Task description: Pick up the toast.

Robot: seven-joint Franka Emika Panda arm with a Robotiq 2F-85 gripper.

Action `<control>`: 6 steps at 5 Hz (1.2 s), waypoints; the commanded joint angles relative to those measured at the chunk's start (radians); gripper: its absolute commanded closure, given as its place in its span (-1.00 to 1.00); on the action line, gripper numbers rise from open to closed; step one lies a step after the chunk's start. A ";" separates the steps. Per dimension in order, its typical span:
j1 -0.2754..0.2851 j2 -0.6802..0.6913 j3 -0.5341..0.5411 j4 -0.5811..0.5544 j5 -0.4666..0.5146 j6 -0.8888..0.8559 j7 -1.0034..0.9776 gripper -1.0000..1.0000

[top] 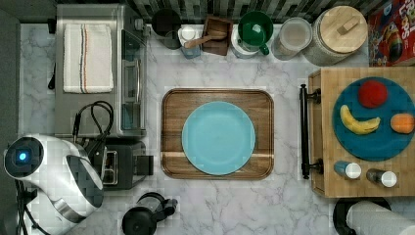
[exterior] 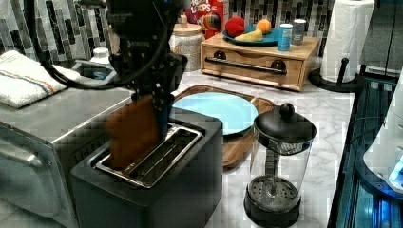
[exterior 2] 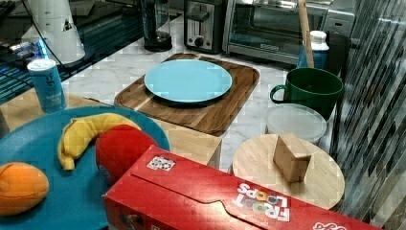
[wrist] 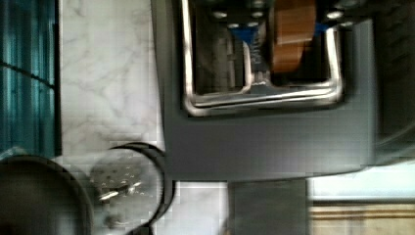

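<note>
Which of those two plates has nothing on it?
The light teal plate on the wooden tray; the darker blue plate holds fruit.

In the top view we see the plate on the tray, in the middle of the counter. To the top view's left of the tray stands the toaster, with the toaster oven beyond it and a folded towel on top of that oven. In the left view the toast stands upright in the toaster's slot, the gripper at its upper edge. The coffee press stands to the left view's right of the toaster. To the top view's right of the tray is a wooden stand.
</note>
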 commanded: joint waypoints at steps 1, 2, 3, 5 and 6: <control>0.041 0.050 0.030 0.184 -0.084 -0.079 0.112 1.00; 0.019 -0.003 0.029 0.147 -0.092 -0.027 0.057 1.00; -0.017 -0.071 0.012 0.170 -0.030 -0.044 -0.039 1.00; -0.094 -0.139 -0.050 0.243 0.099 -0.125 -0.230 1.00; -0.130 -0.139 -0.076 0.290 0.123 -0.219 -0.292 1.00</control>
